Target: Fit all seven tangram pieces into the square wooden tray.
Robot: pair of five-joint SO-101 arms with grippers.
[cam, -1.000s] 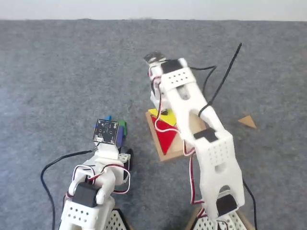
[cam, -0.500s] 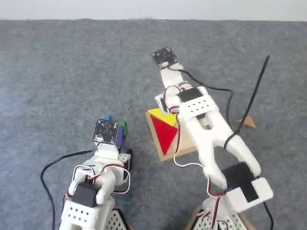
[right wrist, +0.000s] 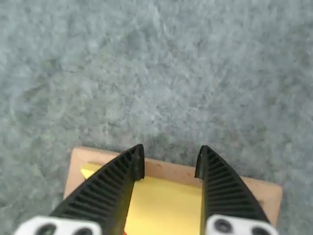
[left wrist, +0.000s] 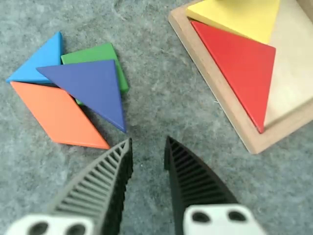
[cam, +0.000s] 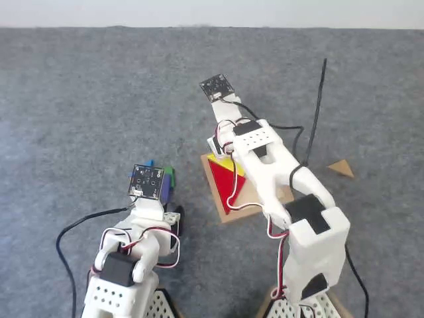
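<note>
High: square wooden tray [cam: 238,211] under the right arm [cam: 278,172], with red triangle [cam: 228,189] and yellow triangle [cam: 217,161] in its left half; tan triangle [cam: 341,167] well right.
Left wrist: left gripper [left wrist: 146,144] has its jaws parted and empty, poised by the loose purple triangle [left wrist: 93,85] and orange parallelogram [left wrist: 56,115] left of the tray, likely for the next pick.
Right wrist: right gripper [right wrist: 168,156] has its jaws parted and empty, over the yellow triangle at the tray's far rim.

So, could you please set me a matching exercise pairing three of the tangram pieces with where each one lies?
Pieces:
1. yellow triangle
2. purple triangle
3. tan triangle

Places:
A. lying partly over the green square
B. alone on the carpet, away from the other pieces
C. in the tray, below the right end effector

Pairs: 1-C, 2-A, 3-B.
</note>
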